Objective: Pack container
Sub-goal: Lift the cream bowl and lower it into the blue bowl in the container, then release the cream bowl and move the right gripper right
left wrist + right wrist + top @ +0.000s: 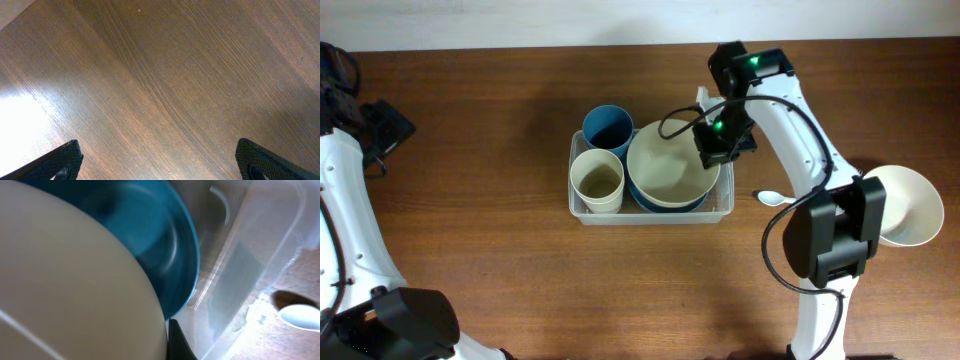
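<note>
The clear plastic container (725, 207) sits mid-table. It holds a blue cup (608, 127), a cream cup (597, 181) and a blue bowl, with a cream bowl (666, 165) held just above it. My right gripper (716, 148) is at the cream bowl's right rim. In the right wrist view one black finger (175, 341) presses against the cream bowl's (65, 280) outer wall, above the blue bowl (160, 235) and the container wall (250, 255); the other finger is hidden by the bowl. My left gripper (159, 161) is open and empty over bare wood, at the far left (382, 128).
A white spoon (773, 198) lies on the table just right of the container; it also shows in the right wrist view (300, 316). Another cream bowl (912, 205) sits at the far right, beside the right arm's base.
</note>
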You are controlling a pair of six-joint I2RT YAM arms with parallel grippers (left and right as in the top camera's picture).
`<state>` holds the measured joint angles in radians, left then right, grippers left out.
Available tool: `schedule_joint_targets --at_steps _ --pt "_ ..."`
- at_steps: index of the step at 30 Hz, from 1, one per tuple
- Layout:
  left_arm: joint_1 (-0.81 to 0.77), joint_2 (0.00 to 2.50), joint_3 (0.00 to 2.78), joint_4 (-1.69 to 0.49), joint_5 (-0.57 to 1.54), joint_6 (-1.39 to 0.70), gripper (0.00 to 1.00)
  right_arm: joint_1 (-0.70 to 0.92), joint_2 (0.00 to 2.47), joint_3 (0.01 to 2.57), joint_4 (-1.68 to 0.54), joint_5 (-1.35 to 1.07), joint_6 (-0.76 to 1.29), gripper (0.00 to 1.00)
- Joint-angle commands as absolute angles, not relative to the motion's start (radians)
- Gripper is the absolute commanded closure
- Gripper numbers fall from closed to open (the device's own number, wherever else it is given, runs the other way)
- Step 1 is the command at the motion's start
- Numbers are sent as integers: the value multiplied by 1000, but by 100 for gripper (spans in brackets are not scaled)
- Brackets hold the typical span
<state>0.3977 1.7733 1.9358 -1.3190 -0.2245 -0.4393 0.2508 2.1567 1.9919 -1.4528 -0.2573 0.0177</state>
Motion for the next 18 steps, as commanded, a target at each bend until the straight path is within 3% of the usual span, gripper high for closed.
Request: schedule_joint_targets --at_steps 1,9,10,11,14,18 --pt "400 1779 1951 -1317 -224 -452 0 258 2133 1957 -1436 -250 28 96" --pt "400 1779 1951 -1317 -224 -452 0 258 2133 1945 -1412 -250 28 96" --pt "400 1779 1951 -1317 -224 -452 0 258 2133 1945 -1409 -250 28 92" --pt "400 1779 1951 -1317 -225 -452 0 258 2133 1945 -1406 -250 28 71" --pt "400 1779 1951 -1317 -224 -452 0 258 2133 1945 -1404 -250 28 40" --pt "400 1779 1951 -1317 -224 -452 0 258 2133 1945 -1404 -250 28 35"
